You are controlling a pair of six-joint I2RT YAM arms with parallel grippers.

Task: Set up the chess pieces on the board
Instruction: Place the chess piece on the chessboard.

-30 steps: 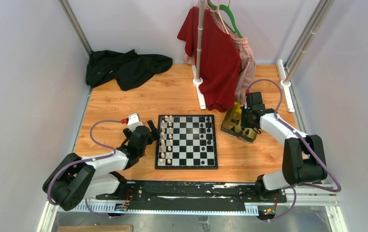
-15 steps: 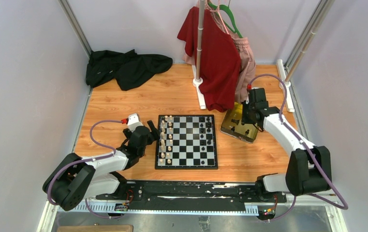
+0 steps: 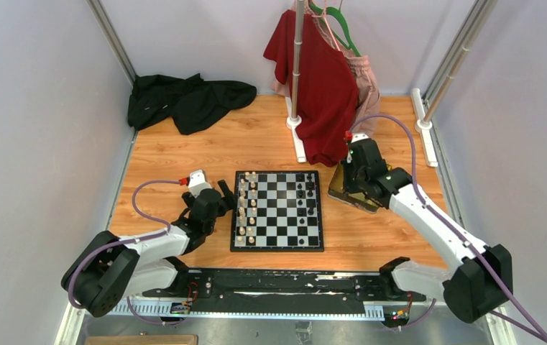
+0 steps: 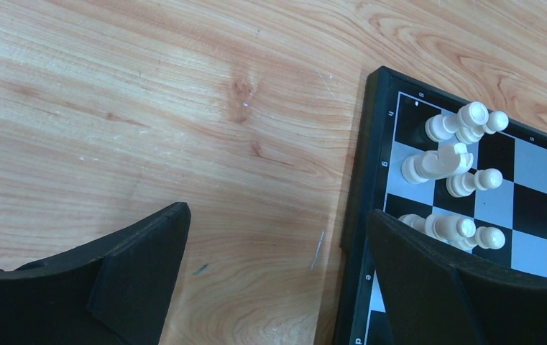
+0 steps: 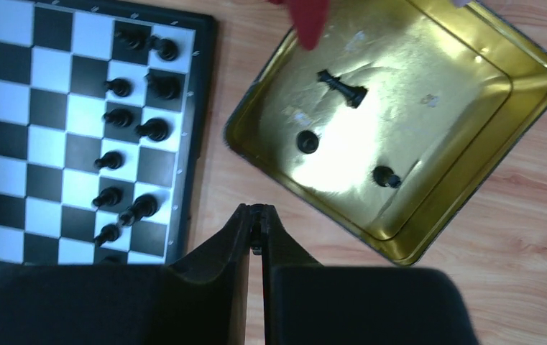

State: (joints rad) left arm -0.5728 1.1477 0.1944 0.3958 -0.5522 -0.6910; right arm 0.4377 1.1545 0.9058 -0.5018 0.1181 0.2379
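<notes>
While the left gripper (image 4: 277, 215) stays wide at the board (image 4: 362, 180) edge, right gripper (image 5: 257, 215) narrow, swung left near tray (image 5: 471, 108)

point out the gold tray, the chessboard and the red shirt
gold tray (image 5: 435, 129), right wrist view, bare patch of its inner floor
chessboard (image 3: 279, 210), top external view, bare squares near its middle
red shirt (image 3: 324, 93), top external view, middle of the hanging cloth

tray (image 3: 336, 188) half hidden under right arm (image 3: 417, 207); board (image 5: 40, 108) cut off in right wrist view
</notes>
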